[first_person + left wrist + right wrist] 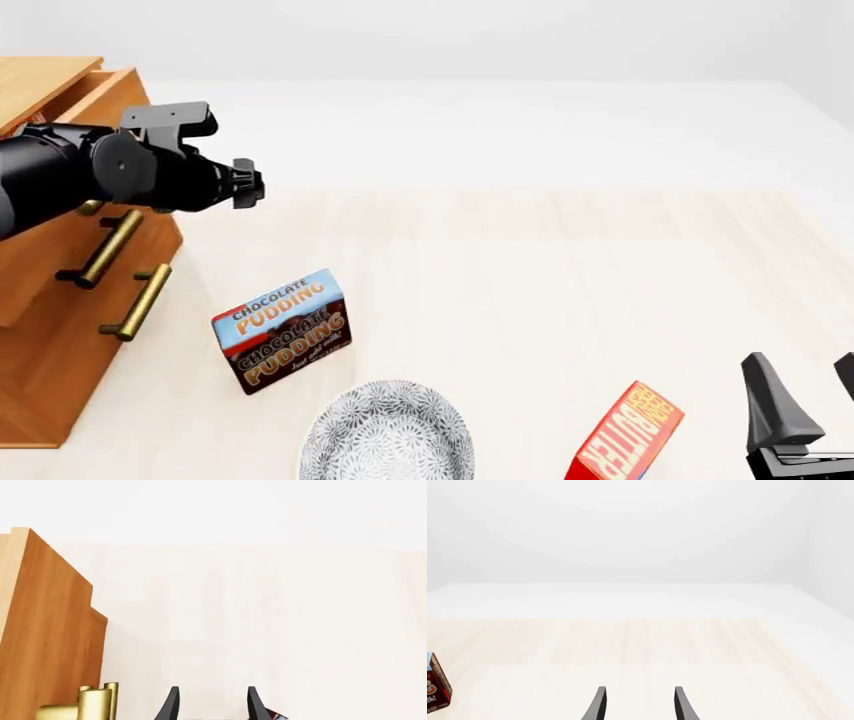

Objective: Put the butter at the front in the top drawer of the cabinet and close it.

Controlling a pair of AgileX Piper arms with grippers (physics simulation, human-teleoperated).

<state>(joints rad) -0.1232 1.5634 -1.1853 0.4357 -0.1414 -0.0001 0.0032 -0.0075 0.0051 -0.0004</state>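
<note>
Pale wood table (534, 280) holds your butter (627, 435) at the front, near your right gripper (801, 400), fingers spread, empty. Your left gripper (210, 705), spread too, hovers beside the cabinet (54, 330), top drawer (80, 100) pulled out.

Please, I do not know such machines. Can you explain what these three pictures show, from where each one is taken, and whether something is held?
It is a simulated robot with two arms. The front view looks over the table. There the left end effector is beside the cabinet, whose top drawer is pulled out. The right end effector waits near the butter. A chocolate pudding box and a patterned plate also lie there. The other two pictures come from cameras behind each end effector. Both are open; nothing is held.
</note>
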